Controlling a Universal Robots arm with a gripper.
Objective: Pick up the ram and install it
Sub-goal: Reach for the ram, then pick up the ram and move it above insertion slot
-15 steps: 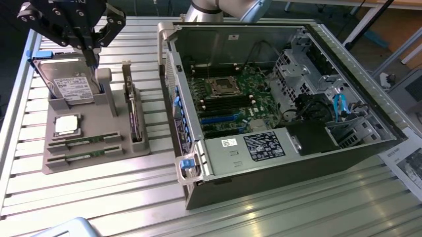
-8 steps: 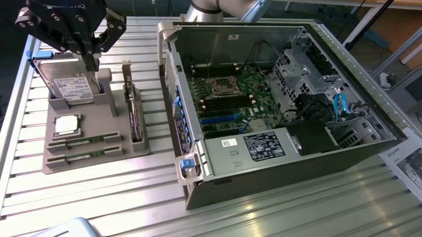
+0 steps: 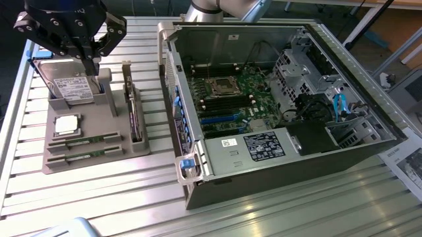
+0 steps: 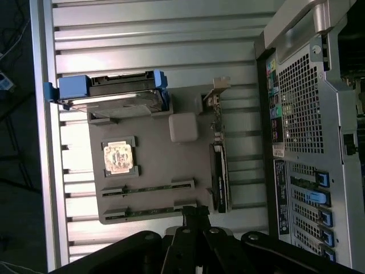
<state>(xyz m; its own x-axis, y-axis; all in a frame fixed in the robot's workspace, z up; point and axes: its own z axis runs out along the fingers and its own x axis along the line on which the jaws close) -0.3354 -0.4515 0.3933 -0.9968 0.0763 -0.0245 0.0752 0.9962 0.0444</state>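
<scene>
Your black gripper (image 3: 90,65) hung shut and empty above the grey plastic tray (image 3: 99,118). Both thin green ram sticks (image 3: 84,141) lay in it.

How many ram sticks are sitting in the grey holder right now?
2. One ram lies in the slot nearest the processor chip; the second ram lies parallel beside it, at the grey holder's edge. None can be seen inside the computer case.
</scene>
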